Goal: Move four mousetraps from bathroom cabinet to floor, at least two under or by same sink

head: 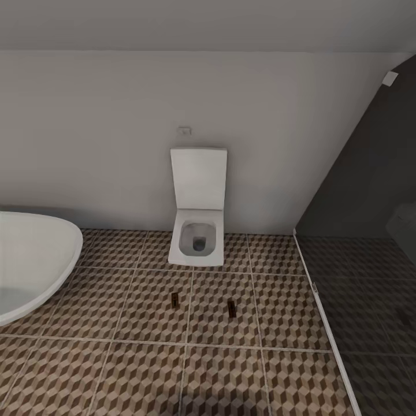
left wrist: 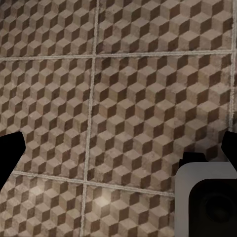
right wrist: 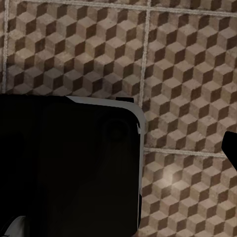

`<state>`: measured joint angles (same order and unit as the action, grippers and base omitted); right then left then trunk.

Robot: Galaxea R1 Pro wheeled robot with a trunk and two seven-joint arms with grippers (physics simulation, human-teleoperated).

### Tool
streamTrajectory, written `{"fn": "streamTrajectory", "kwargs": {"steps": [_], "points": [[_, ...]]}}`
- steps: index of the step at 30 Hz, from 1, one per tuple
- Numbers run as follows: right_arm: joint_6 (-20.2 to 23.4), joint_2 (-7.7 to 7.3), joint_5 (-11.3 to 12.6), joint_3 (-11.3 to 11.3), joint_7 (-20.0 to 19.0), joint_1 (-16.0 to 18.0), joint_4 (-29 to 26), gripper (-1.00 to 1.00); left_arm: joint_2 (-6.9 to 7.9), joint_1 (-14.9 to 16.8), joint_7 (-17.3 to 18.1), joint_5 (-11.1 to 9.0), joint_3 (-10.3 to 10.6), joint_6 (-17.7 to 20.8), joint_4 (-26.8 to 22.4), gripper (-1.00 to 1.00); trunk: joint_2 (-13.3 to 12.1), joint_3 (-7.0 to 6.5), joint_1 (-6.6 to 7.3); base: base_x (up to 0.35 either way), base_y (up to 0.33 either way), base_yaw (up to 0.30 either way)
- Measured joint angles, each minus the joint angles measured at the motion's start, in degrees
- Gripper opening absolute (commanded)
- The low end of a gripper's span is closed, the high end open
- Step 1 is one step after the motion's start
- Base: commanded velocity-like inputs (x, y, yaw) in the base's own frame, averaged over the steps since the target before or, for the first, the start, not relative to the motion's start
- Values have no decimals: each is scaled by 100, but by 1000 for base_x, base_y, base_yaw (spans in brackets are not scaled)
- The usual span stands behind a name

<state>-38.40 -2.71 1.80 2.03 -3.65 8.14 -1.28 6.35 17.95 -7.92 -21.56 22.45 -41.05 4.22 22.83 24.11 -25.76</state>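
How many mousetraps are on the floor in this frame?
2: one mousetrap lies on the bathroom floor before the toilet, another to its right. Others may be out of frame.

Both our wrists face straight down

In the left wrist view our left gripper (left wrist: 118, 148) shows as two dark fingertips (left wrist: 10, 150) at opposite edges, far apart, nothing between them, beside a grey rounded part of our body (left wrist: 207, 202). In the right wrist view a large black rounded panel of our body (right wrist: 69, 168) covers one side, and one dark fingertip (right wrist: 231, 148) shows at the edge.
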Motion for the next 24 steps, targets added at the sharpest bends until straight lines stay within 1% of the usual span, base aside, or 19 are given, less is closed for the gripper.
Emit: {"fn": "streamTrajectory", "kwargs": {"steps": [24], "points": [[0,0,0,-2,0,0,-1,100,0,0,0,0,0,0,0,100,0,0,0,0,0,0]]}}
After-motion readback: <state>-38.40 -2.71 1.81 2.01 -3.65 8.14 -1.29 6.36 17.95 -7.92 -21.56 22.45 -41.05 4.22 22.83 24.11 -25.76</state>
